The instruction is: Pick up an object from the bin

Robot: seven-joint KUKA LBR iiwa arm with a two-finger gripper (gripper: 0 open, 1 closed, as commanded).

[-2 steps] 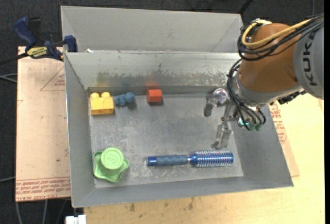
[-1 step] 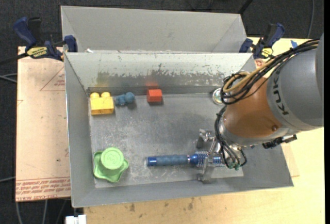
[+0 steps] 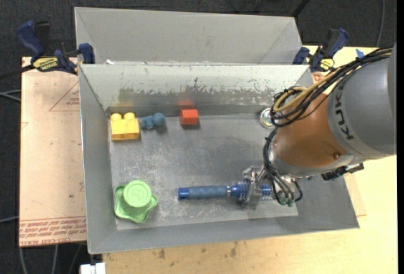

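Okay, centre gripper (image 3: 255, 189) on blue stick (image 3: 205, 192), bin (image 3: 95, 159) 5 o'clock; can't tell if open or closed; lift level.

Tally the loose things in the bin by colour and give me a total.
Blue: 2, the long rod and the small lump
Yellow: 1, the studded block
Red: 1, the small cube
Green: 1, the round cap
Total: 5
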